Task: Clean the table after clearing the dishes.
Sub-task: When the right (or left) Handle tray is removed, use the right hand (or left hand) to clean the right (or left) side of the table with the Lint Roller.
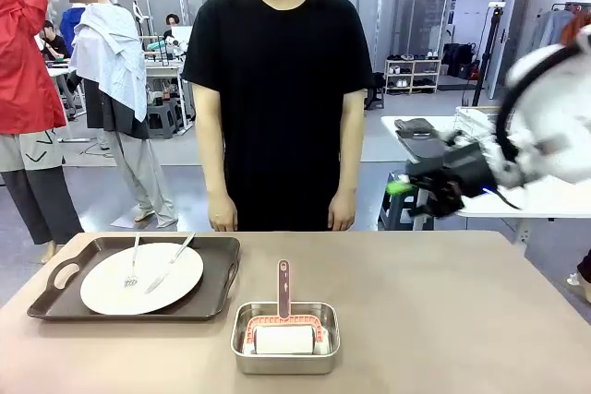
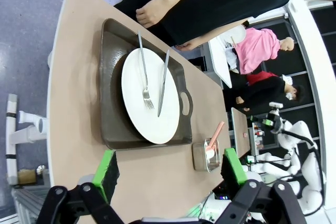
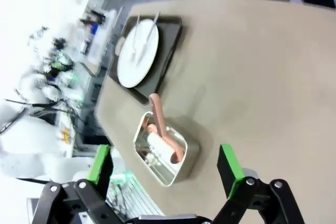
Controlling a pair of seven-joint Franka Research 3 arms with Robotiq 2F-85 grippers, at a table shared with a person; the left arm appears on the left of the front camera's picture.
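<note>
Table (image 1: 443, 311): matte beige-brown top, person (image 1: 282, 89) in a black T-shirt standing at the far side, arms hanging, hands just above the far edge.

Dishes: one dark brown handled tray (image 1: 55, 302) lies on the robot's left part of the table. A round white plate (image 1: 102, 292) sits on it. Fork (image 1: 133, 265) and knife (image 1: 171, 265) rest across the plate, side by side, apart from each other, handles toward the person.

Just beside the tray's right edge, near the robot's side of the table, stands a small steel pan (image 1: 245, 357). In it lies a roller (image 1: 284, 339) with a white drum and pink frame, its pink handle sticking up and out over the pan's far rim.

Right gripper (image 1: 406, 186): raised in the air over the far right of the table, pointing toward the person, motion-blurred. Wrist view shows its jaws wide apart with nothing between the green pads; pan and tray lie on the table below.

Left gripper (image 2: 169, 171): jaws wide apart, nothing held. It looks along the table, with the tray and plate ahead and the pan off to one side.
</note>
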